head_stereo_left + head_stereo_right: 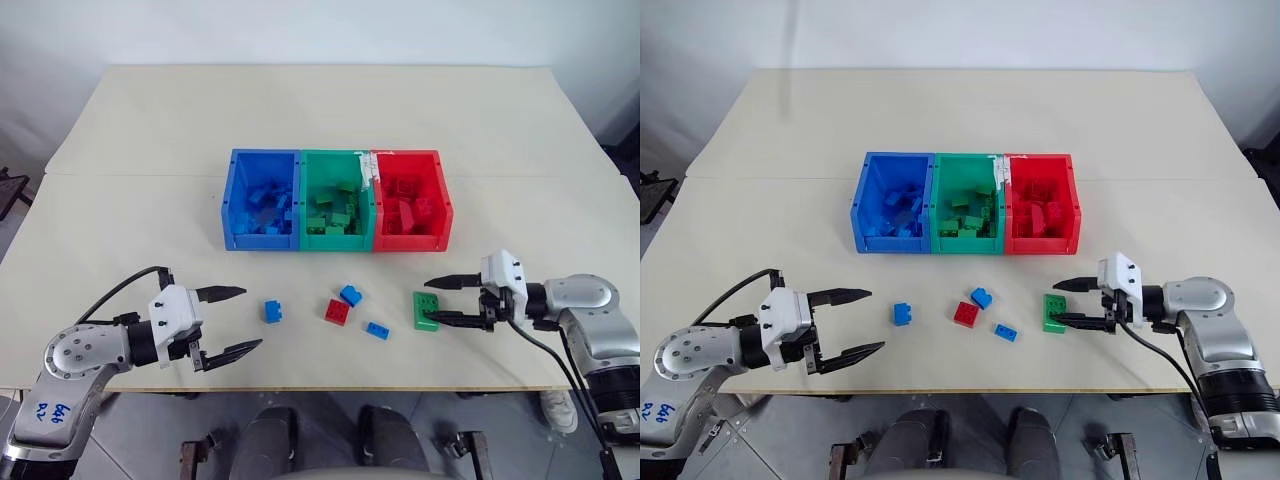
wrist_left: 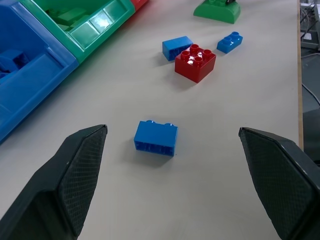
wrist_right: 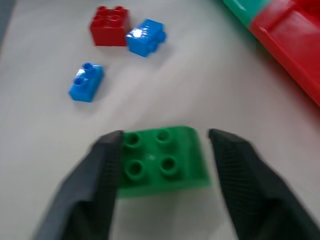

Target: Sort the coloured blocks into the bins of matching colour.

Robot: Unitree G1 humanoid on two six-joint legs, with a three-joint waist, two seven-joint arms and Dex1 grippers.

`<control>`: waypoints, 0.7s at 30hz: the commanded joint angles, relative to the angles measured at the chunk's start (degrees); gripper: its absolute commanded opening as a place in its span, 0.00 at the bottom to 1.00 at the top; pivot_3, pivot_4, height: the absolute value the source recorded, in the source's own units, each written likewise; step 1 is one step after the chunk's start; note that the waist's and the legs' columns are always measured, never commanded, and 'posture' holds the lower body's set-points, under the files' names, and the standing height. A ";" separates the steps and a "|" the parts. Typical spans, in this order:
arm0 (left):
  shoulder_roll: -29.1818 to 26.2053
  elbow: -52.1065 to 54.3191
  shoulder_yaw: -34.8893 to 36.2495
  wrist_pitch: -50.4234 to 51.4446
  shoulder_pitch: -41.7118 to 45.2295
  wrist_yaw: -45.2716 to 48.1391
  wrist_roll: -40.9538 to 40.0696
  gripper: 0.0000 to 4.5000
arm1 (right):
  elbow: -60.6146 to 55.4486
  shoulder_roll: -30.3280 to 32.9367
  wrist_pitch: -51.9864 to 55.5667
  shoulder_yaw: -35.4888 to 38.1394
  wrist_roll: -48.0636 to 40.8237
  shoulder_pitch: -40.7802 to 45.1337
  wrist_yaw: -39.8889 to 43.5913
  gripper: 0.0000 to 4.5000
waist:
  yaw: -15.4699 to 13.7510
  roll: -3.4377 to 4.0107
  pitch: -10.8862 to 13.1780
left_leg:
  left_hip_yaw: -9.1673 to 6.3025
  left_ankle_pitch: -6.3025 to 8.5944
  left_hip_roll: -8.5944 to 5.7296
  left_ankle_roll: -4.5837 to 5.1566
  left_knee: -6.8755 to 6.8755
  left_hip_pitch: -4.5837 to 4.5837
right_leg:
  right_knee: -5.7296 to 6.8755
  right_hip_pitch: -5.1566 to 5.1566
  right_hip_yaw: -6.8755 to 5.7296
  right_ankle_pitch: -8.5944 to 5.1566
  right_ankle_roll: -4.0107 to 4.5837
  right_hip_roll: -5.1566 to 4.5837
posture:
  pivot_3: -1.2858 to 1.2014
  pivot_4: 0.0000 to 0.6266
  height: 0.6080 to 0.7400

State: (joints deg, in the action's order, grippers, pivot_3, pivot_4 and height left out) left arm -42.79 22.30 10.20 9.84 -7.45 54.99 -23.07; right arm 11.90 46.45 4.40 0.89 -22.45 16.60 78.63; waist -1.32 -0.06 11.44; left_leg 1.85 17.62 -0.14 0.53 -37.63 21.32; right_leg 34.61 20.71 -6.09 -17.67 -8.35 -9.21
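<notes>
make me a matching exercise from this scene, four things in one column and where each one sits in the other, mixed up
Things:
1. green block
2. red block
3. blue bin
4. red bin

Places:
A. the row's end on the robot's left
B. between the right gripper's jaws, on the table
C. the row's end on the robot's right
D. loose on the table, beside a blue block

Pairs: 1-B, 2-D, 3-A, 4-C

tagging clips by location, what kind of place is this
Probably a lab or test room, not a home: a plain pale table against bare white walls, with only three joined sorting bins and loose toy blocks on it.
</notes>
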 commanded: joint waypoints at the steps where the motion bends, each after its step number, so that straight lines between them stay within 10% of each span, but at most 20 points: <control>1: 0.06 0.81 0.31 -0.79 -0.03 -0.17 -0.01 1.00 | -8.20 1.77 7.60 3.51 -4.05 -3.69 -2.54 0.95 | -0.11 0.00 0.00 | -0.01 0.03 0.01 0.01 0.00 0.01 | 0.00 -0.01 -0.01 0.00 0.00 0.01 | 0.52 0.24 1.00; 21: -0.77 -1.85 -0.41 -0.77 2.88 2.27 -0.09 1.00 | -25.29 -10.17 12.28 3.94 3.77 -22.17 -31.32 1.00 | -0.06 -0.06 -0.04 | 0.12 0.34 0.19 0.06 0.00 0.01 | -0.19 -0.02 0.13 0.00 0.00 0.28 | 0.52 0.24 1.00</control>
State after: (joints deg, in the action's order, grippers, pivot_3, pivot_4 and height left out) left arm -42.98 19.73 9.32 9.62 -5.09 57.11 -22.88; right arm -14.72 36.93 17.45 5.64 -20.61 -5.04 48.75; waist -1.38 -0.12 11.40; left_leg 1.97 17.96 0.09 0.58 -37.64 21.33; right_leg 34.42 20.67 -5.95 -17.67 -8.35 -8.89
